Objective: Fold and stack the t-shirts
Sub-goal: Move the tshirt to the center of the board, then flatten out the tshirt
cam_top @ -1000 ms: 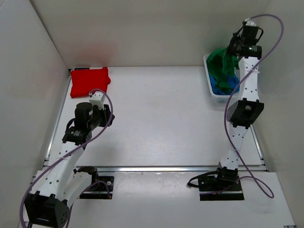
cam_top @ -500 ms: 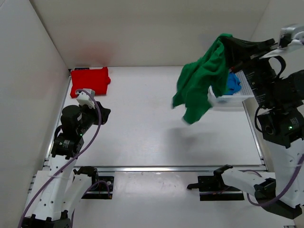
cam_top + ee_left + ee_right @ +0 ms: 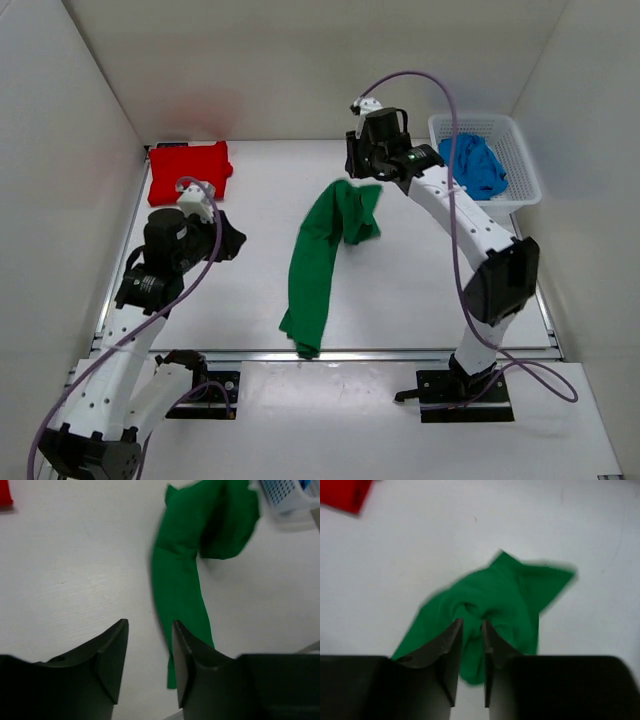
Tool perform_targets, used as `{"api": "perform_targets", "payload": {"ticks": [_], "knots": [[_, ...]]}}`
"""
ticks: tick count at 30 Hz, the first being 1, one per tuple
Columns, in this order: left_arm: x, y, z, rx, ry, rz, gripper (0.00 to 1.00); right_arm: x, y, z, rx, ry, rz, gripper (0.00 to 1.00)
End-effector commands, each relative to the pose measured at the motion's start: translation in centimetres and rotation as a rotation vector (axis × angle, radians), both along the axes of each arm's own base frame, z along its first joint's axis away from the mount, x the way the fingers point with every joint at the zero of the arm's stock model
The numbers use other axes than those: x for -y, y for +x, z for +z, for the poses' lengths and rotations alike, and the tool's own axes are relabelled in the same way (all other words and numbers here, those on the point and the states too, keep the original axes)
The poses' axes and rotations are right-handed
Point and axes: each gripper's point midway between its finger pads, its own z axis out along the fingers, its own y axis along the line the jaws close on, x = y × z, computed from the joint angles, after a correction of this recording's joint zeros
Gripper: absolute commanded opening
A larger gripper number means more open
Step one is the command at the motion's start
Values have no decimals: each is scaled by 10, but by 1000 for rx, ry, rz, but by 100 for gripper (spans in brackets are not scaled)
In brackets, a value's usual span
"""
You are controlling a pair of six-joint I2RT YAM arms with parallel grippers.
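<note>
Green t-shirt below outstretched right arm

green shirt edges blurred, red shirt cropped at corner, basket cut off

The right gripper is swinging away from the basket toward mid-table, bringing out the green shirt, which is now trailing in a long strip across the table and leaving the blue shirt uncovered.
</note>
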Motion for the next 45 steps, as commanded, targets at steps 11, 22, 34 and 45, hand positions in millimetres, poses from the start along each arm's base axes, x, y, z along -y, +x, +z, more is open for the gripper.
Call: {"api": "perform_targets", "payload": {"ticks": [11, 22, 34, 45], "knots": [[93, -23, -81, -247, 27, -253, 61, 49, -19, -91, -228, -38, -38, 36], [125, -52, -168, -506, 91, -244, 70, 16, -68, -200, -454, 54, 54, 32], [154, -82, -206, -610, 104, -294, 73, -14, -60, -242, -573, 143, 99, 28], [90, -25, -149, -510, 48, -103, 0, 15, -61, -141, -393, 281, 92, 0]]}}
